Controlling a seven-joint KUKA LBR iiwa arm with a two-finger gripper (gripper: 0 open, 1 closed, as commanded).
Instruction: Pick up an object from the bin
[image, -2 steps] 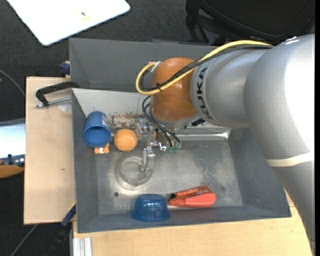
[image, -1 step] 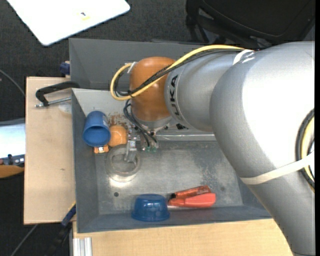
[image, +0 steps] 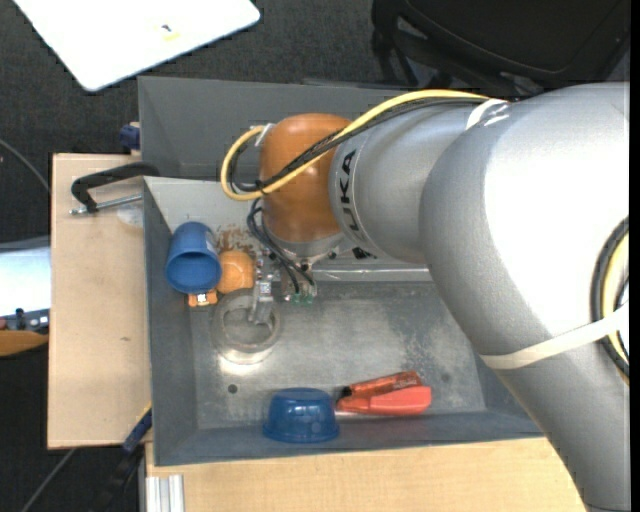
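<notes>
Bulky and grey, the robot arm (image: 520, 220) reaches in from the right, over the grey metal bin (image: 340, 335). Its orange wrist cover hangs above the bin's far left part. Below that cover the pincer (image: 265, 303) points down at the floor near the left wall. Whether it stands wide or narrow I cannot tell.

Just under the pincer's tip sits a clear, round, see-through cup (image: 245, 338), apparently upright with its mouth up. The tip looks to be at the cup's far rim, so the cup's middle lies a little toward the near edge and the left wall. Being round, it has no long axis to line up with. I judge this the likeliest thing to be picked, though nothing shows it held.

Close by, toward the far left corner, a blue plastic cup (image: 192, 258) lies on its side, with a small orange rounded thing (image: 235, 270) touching it. Both are near enough to be knocked.

Along the near edge, well apart, lie a blue plastic bowl (image: 302, 417) and an orange-handled tool (image: 385, 397).
</notes>
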